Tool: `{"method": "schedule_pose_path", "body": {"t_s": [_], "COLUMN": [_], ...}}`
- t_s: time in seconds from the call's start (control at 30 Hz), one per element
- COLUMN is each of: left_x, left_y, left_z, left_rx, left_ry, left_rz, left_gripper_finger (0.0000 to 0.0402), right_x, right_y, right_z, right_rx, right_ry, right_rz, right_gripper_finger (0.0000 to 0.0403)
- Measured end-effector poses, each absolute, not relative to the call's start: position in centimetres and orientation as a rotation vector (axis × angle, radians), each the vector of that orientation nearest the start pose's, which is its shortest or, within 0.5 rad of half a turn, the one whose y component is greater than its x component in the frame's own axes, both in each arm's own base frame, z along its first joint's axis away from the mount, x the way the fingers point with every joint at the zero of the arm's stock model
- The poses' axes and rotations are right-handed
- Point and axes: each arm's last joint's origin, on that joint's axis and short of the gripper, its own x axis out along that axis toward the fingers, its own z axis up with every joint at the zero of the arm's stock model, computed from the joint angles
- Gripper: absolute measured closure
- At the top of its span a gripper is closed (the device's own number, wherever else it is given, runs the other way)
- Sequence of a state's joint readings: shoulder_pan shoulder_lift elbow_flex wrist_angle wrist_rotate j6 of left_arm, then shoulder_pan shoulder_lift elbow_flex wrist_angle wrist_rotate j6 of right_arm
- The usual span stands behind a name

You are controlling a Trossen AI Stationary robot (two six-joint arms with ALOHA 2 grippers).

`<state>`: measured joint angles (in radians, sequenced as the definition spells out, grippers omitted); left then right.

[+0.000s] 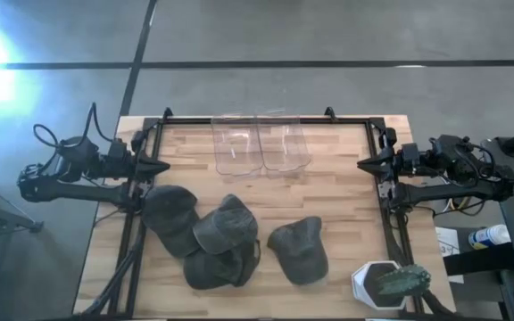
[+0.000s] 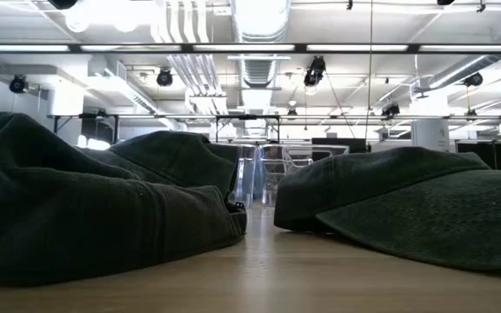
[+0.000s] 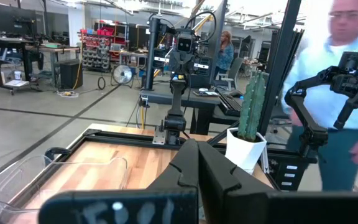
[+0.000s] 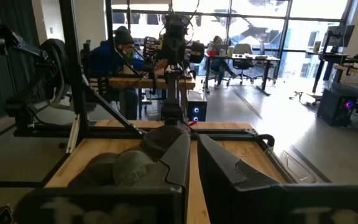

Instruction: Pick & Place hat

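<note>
Several dark grey-green caps lie on the wooden table: one at the left (image 1: 169,214), one in the middle (image 1: 226,225) overlapping another nearer the front edge (image 1: 217,267), and one apart to the right (image 1: 299,250). In the low view caps fill the left (image 2: 85,209) and the right (image 2: 407,200). My left gripper (image 1: 161,167) is shut and empty above the table's left edge, level, just beyond the leftmost cap; it also shows in the left wrist view (image 3: 193,146). My right gripper (image 1: 362,164) is shut and empty above the right edge; it also shows in the right wrist view (image 4: 189,134).
Two clear plastic bins (image 1: 237,147) (image 1: 284,144) stand side by side at the table's far middle. A potted cactus in a white pot (image 1: 391,283) stands at the near right corner. A black frame (image 1: 266,120) runs round the table. People show in the room beyond.
</note>
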<state>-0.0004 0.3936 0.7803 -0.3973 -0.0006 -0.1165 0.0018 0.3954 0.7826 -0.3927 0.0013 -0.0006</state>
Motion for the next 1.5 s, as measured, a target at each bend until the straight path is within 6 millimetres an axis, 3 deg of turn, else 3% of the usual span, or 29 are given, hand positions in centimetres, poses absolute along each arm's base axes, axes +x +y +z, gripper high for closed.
{"method": "schedule_pose_path", "body": {"t_s": [0.53, 0.73, 0.9, 1.5], "left_x": [7.72, 7.72, 7.71, 7.71], "left_y": [0.0, 0.0, 0.0, 0.0], "left_z": [35.18, 35.16, 35.18, 35.17], "left_rx": [-0.117, -0.117, -0.116, -0.116], "left_ry": [0.011, 0.011, 0.01, 0.011], "left_rz": [0.001, 0.001, 0.001, 0.001], "left_gripper_finger": [0.0401, 0.0401, 0.0401, 0.0401], "right_x": [7.73, 7.73, 7.72, 8.03], "right_y": [0.01, 0.01, 0.01, 0.02], "right_z": [35.28, 35.34, 35.42, 35.72], "right_rx": [0.009, 0.319, 0.414, 0.401], "right_ry": [0.004, -0.001, -0.009, -0.035], "right_rz": [0.001, 0.001, 0.002, 0.01], "right_gripper_finger": [0.0376, 0.0376, 0.0376, 0.0376]}}
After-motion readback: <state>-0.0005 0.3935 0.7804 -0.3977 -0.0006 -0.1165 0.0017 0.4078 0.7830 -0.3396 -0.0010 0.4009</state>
